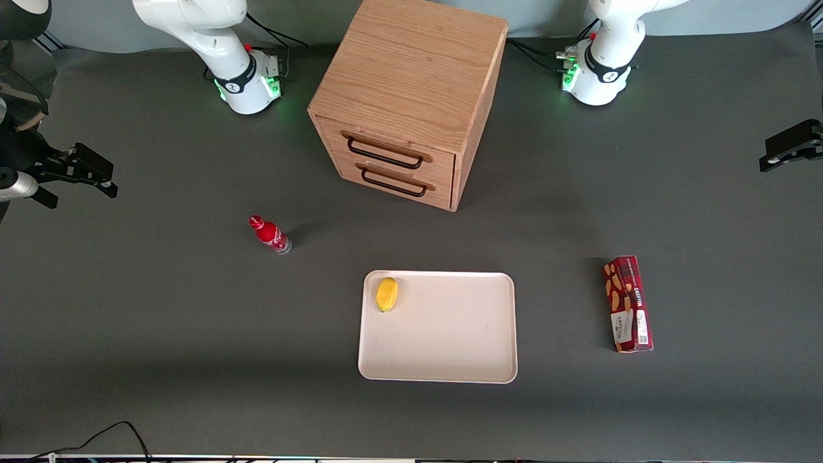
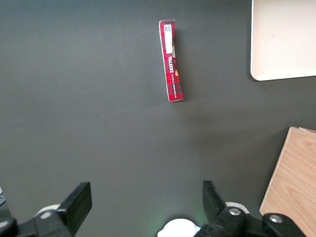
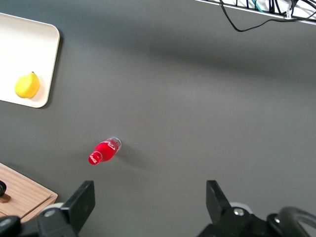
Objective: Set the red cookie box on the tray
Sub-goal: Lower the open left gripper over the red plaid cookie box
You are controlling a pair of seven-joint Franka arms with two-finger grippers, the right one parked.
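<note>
Aloft, end effector (agape)

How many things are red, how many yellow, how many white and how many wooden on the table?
Red: 2, the red cookie box and small bottle.
Yellow: 1, lemon.
White: 1, the tray.
Wooden: 1, drawer cabinet.
Total: 5.
The gripper hangs open above the table.

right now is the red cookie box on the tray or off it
Off: the red cookie box lies on the table beside the tray; the open gripper hovers apart.
</note>
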